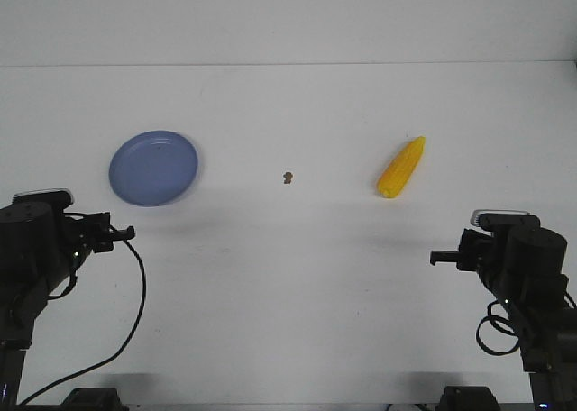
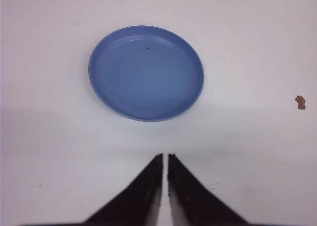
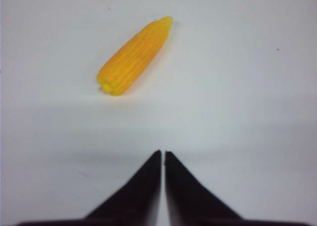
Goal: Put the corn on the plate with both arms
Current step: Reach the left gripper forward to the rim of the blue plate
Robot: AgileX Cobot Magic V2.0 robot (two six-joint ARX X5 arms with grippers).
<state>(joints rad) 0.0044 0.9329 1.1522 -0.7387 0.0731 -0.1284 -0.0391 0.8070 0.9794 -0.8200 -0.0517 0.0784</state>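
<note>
A yellow ridged corn cob lies on the white table at the right, its thin end pointing away; the right wrist view shows the corn ahead of the fingers. A periwinkle-blue plate sits empty at the left, and the plate fills the middle of the left wrist view. My left gripper rests near the front left, shut, with nothing between its fingers. My right gripper sits at the front right, also shut and empty, tips well short of the corn.
A small brown speck lies on the table between plate and corn, also seen as a brown speck in the left wrist view. A black cable loops from the left arm toward the front edge.
</note>
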